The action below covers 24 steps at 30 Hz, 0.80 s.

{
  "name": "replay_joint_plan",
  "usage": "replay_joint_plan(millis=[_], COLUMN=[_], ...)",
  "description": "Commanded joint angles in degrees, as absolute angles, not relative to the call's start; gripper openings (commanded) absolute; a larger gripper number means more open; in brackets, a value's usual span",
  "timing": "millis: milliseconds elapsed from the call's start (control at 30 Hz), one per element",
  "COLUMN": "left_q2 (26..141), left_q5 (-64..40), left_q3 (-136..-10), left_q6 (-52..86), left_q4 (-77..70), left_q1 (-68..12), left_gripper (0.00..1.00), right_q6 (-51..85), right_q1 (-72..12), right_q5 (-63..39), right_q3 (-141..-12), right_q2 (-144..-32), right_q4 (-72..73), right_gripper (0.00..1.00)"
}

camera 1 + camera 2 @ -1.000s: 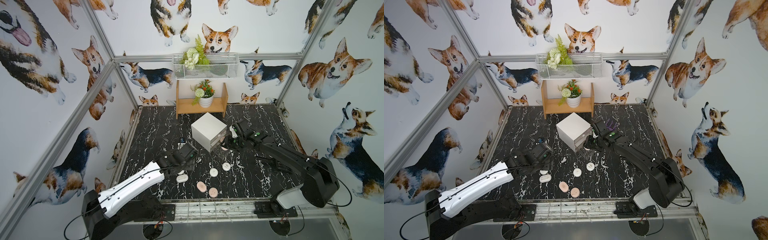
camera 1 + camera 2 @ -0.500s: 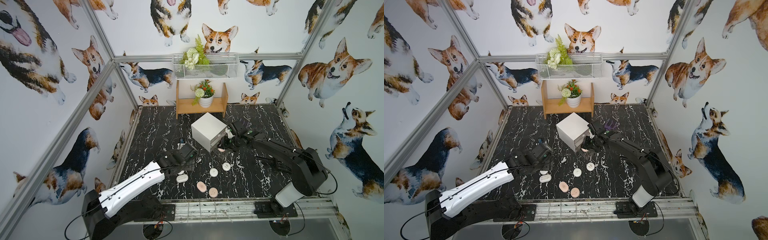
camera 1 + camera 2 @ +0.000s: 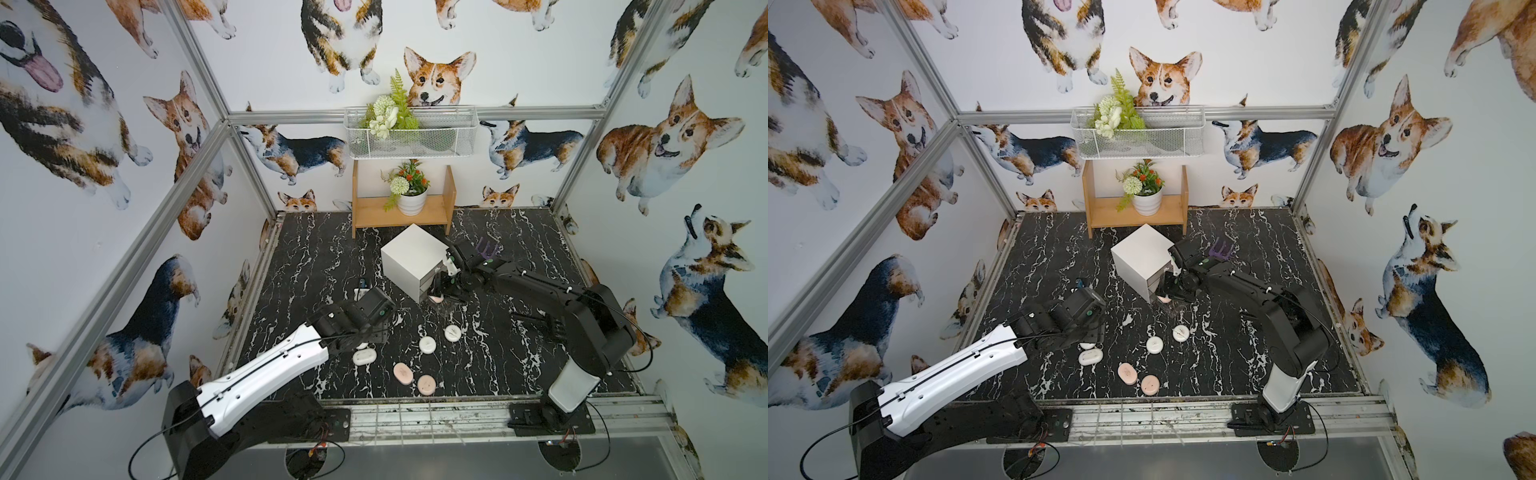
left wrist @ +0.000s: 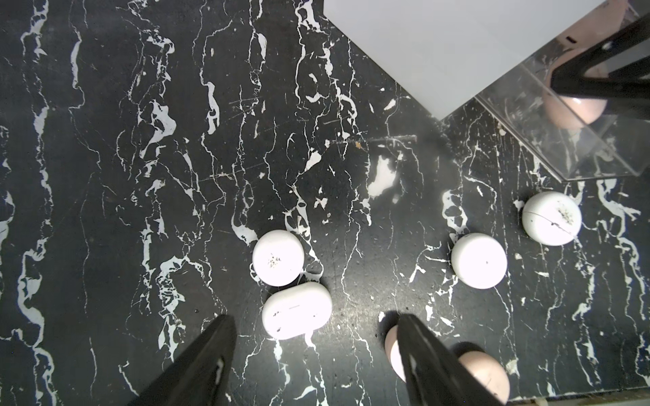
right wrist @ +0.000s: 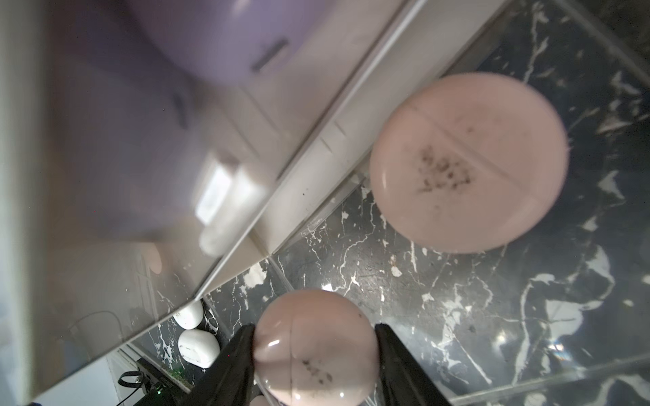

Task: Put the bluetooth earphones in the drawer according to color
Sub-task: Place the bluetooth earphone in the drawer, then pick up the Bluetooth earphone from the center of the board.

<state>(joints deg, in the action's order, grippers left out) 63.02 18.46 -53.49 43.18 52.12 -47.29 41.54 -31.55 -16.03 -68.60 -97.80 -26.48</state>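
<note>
A pink earphone case (image 5: 313,348) sits between the right hand's (image 5: 313,328) fingers, over the pulled-out clear tray (image 4: 520,140) of the drawer (image 3: 411,257) and beside another pink case (image 5: 467,161). It is pinched. The left hand (image 4: 314,318), spread, hovers above white cases (image 3: 427,344) on the bench (image 3: 311,257).

Drawer cabinet (image 3: 409,259) centre of tabletop (image 3: 316,257), before shelf (image 3: 401,216); fork (image 3: 487,249) right of it. Six cases (image 3: 427,344) on tabletop before cabinet; two in lowest tray (image 4: 580,151).
</note>
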Motion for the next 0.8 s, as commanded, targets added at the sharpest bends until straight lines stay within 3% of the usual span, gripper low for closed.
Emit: replay_joint_plan(millis=[0,133,433,767], left_q2=[62.67,62.62,63.02,68.46], left_q5=[18.2,18.13,13.95,8.54], left_q3=[-53.26,-53.26,-51.51,-43.91], left_q6=[43.24,43.31,44.06,54.08], left_q4=[52.2,52.39,49.34,38.8], left_q1=[-47.2,-47.2,-47.71,-58.85], left_gripper=[0.78,0.78,0.76,0.74], right_q6=[40.99,40.54,40.43,38.35], right_q1=[-31.82,-31.81,-31.41,-25.58], right_q5=[-16.26,-15.66,-9.24,-8.0], right_q3=[-69.64,-70.87,-73.72,-69.49], right_q2=[-98.26,-97.68,-86.34,-74.65], right_q4=[-25.93,-27.16,-33.21,-38.35], right_gripper=[0.62,0.7,0.7,0.71])
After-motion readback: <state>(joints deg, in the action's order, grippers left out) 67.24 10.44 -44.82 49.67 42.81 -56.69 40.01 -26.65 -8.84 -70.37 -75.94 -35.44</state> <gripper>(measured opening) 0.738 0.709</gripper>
